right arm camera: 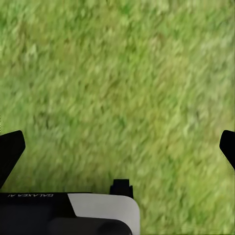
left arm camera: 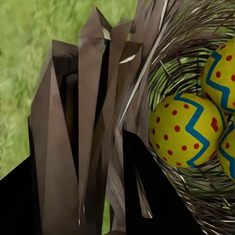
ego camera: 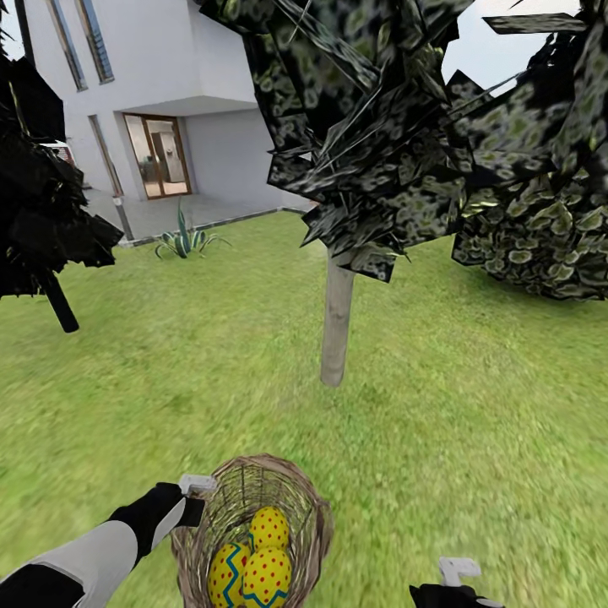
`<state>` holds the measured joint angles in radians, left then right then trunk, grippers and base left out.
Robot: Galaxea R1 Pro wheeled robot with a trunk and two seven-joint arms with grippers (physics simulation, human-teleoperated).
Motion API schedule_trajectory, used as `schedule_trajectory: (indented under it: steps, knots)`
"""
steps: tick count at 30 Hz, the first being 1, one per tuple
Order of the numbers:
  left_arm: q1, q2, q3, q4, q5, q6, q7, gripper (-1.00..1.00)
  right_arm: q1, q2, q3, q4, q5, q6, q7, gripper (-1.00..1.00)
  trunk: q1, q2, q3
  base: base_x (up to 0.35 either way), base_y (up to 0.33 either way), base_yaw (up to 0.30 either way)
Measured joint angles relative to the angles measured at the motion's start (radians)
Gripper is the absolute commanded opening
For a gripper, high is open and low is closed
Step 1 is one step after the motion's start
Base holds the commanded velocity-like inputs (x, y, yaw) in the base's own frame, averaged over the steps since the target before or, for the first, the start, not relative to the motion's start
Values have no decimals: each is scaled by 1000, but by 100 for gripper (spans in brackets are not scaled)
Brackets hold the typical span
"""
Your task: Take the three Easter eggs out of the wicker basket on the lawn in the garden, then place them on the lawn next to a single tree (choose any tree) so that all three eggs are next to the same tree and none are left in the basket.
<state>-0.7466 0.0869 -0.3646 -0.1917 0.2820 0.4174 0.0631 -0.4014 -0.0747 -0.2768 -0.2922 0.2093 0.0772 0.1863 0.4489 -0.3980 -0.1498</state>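
While the left claw [ego camera: 196, 498] clamps the wicker basket [ego camera: 314, 507] rim, we keep three eggs [ego camera: 268, 528] level; right claw [right arm camera: 117, 147] apart.

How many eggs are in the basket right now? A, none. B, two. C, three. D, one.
C: the head view shows three eggs lying together inside the basket, with the left gripper at its rim.
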Motion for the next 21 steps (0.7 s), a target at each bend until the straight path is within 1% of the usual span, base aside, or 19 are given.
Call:
schedule_trajectory:
  steps: [9,15,16,20,21]
  knots:
    - [0,0,0,0,-1,0,0,-100,0,0,0,0,-3,0,0,100,0,0,0,326,0,0]
    - [0,0,-1,0,0,0,0,-100,0,0,0,0,4,-1,0,100,0,0,0,326,0,0]
    - [0,0,0,0,0,0,0,-100,0,0,0,0,3,-1,0,100,0,0,0,206,0,0]
    - [0,-1,1,-2,1,0,-1,-100,0,0,0,0,-2,-1,0,100,1,0,0,20,0,0]
    - [0,-2,1,-2,1,0,-1,-100,0,-1,0,0,-2,-1,0,100,4,-7,-3,0,0,0]
